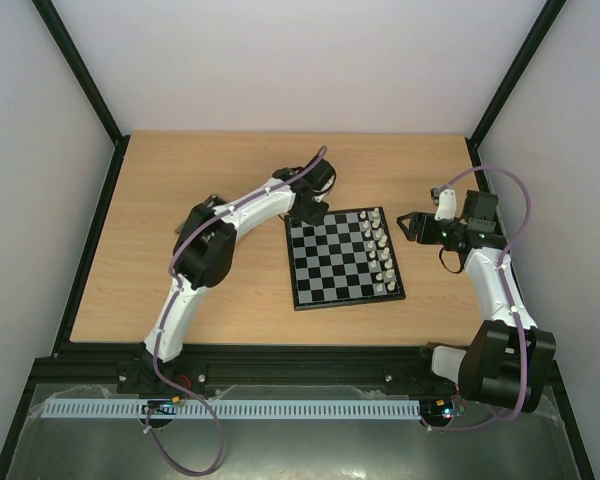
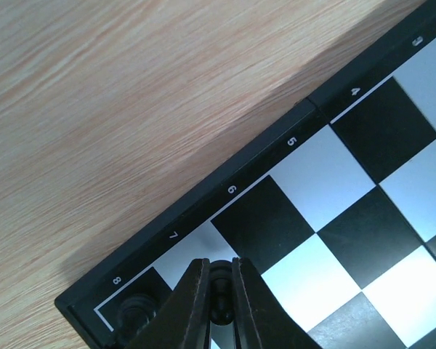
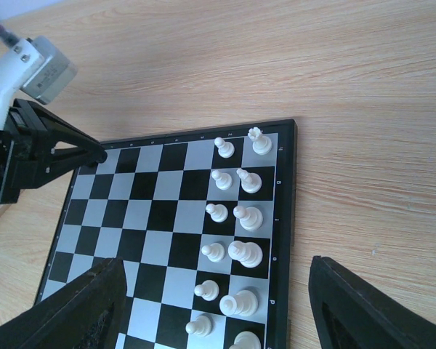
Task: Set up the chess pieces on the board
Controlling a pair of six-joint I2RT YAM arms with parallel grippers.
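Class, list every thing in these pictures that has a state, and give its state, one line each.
left gripper: shut on a black chess piece
black chess piece: held upright above the board's corner area
second black piece: standing on the corner square
right gripper: open, holding nothing
white pieces: standing upright in two rows along one edge
board: lying flat, most squares bare

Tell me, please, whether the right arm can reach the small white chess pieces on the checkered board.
Probably yes: the right gripper hangs open beside the white pieces, nothing between; the left gripper, holding a black piece, is across the board.
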